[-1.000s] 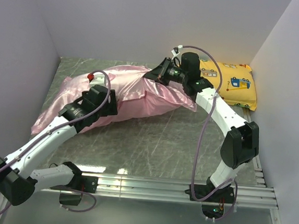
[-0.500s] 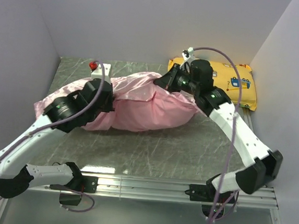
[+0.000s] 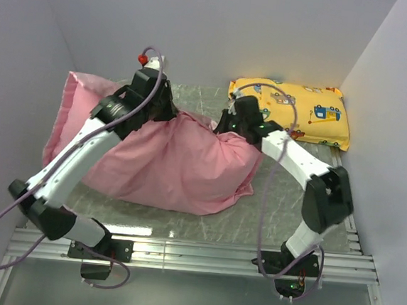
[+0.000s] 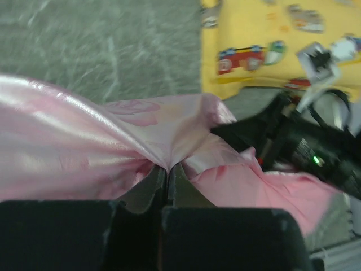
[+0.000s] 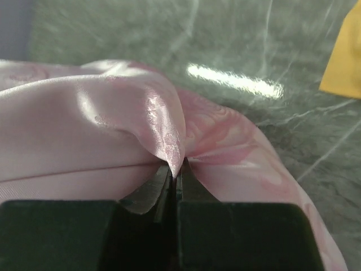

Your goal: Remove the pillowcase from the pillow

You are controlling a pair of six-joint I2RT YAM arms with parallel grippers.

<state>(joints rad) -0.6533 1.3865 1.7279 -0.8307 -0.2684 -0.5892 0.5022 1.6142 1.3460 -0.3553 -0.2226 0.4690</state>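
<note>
Top external: pillowcase (image 3: 173,168) lies as a bulky pink mound over the left and middle of the grey marbled counter (image 3: 292,203). Its far left corner is up by the left wall (image 3: 25,73), and its upper edge is drawn into a ridge between the two arms. The pillow is hidden by the satin, and no view shows its surface. Left end effector (image 4: 167,169): from above the wrist masks the fingers. The left wrist view shows both fingers pressed together on a pinched fold of the pink satin, with fabric fanning out to either side. Right end effector (image 5: 176,170): also masked from above. The right wrist view shows it clamped on a peaked fold of the same cover, with bare counter beyond. The left wrist view shows the right arm (image 4: 299,144), black with a green light, just across the gathered fabric, so the two grips sit near each other. Yellow vehicle-print pillow (image 3: 293,110) lies at the far right corner behind the right arm. Cannot tell whether it touches the pink cover.
</note>
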